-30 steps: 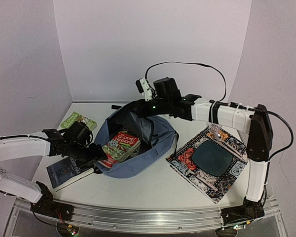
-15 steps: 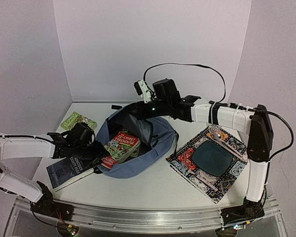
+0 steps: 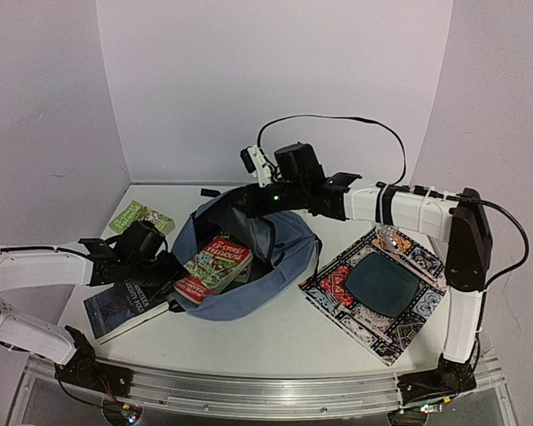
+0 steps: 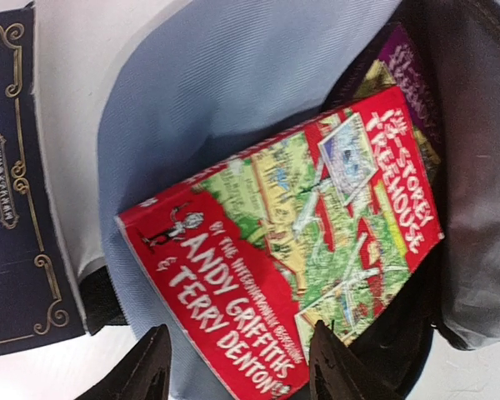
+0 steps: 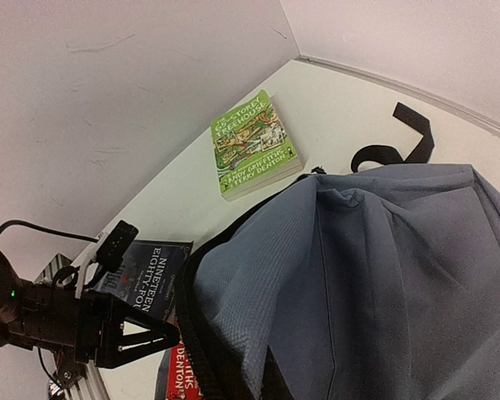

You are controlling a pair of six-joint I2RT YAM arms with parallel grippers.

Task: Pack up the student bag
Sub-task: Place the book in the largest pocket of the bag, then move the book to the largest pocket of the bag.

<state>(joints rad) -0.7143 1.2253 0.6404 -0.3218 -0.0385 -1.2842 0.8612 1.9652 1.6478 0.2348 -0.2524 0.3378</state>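
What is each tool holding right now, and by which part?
Right tool is shut on the student bag's raised rear rim. Left tool stands open astride the red book's near corner, not clamping it.

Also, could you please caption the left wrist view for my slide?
Left gripper open astride the corner of a red book lying partly inside the blue backpack.

Lab booth (bare white walls (image 3: 275, 80))
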